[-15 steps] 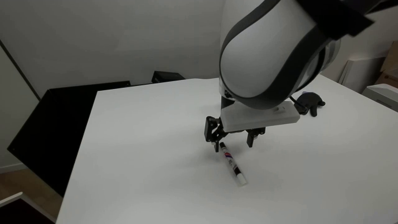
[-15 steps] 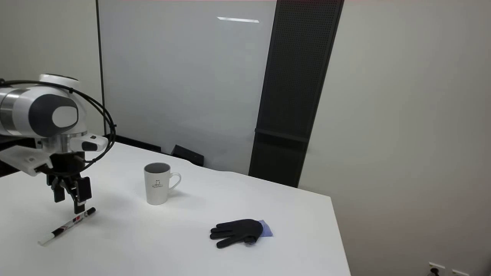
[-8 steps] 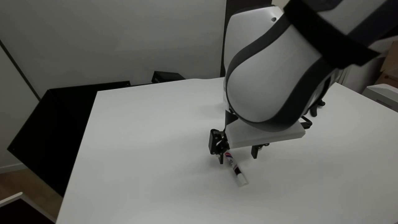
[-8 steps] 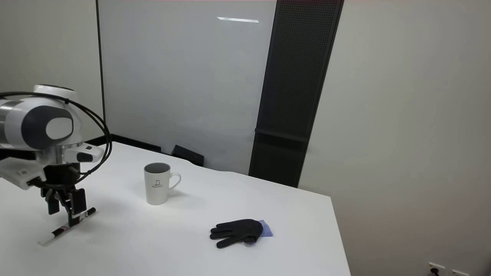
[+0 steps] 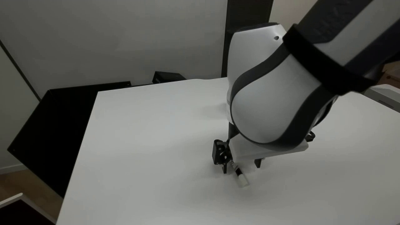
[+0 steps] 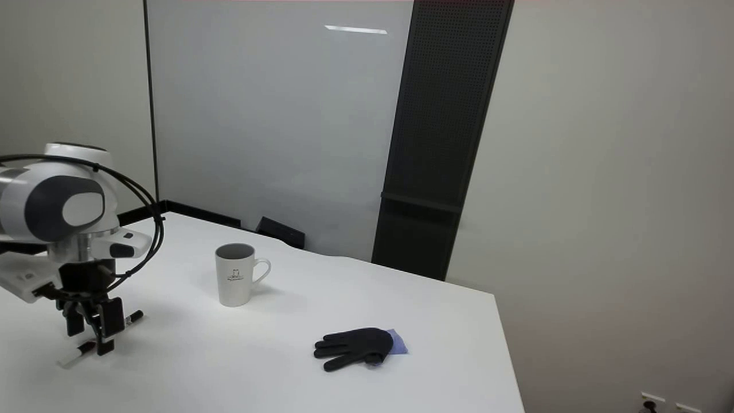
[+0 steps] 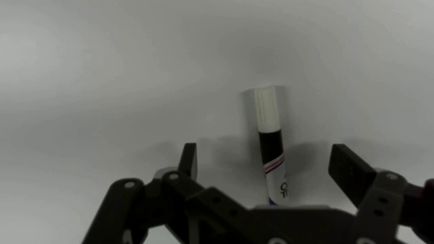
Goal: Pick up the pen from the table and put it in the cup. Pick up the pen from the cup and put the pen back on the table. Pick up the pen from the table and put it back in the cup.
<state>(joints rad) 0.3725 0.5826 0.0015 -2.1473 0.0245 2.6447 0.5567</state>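
Plainly, the gripper [image 7: 262,149] stood wide, its two fingers [image 7: 188,158] well apart and nothing in its grasp. Between them, with bare space on either side, lay the pen [image 7: 271,144], flat on the white table [image 6: 275,367]. Its white end reached past the fingertips; next came a black band, red and purple stripes and some lettering, and the gripper's body hid the rest in the wrist view. In an exterior view the pen's dark end [image 6: 136,316] showed past the gripper's other side. Whether the fingertips touched the table, I could not tell. Above, the arm [image 5: 265,106] slanted down, black cables [image 6: 160,219] looping beside its wrist. Farther out stood the cup [image 6: 234,281], a white mug, upright on the table, its handle on the side away from the gripper. Well apart from it lay a splayed black glove [image 6: 358,346], a bluish piece [image 6: 398,342] showing at its cuff.
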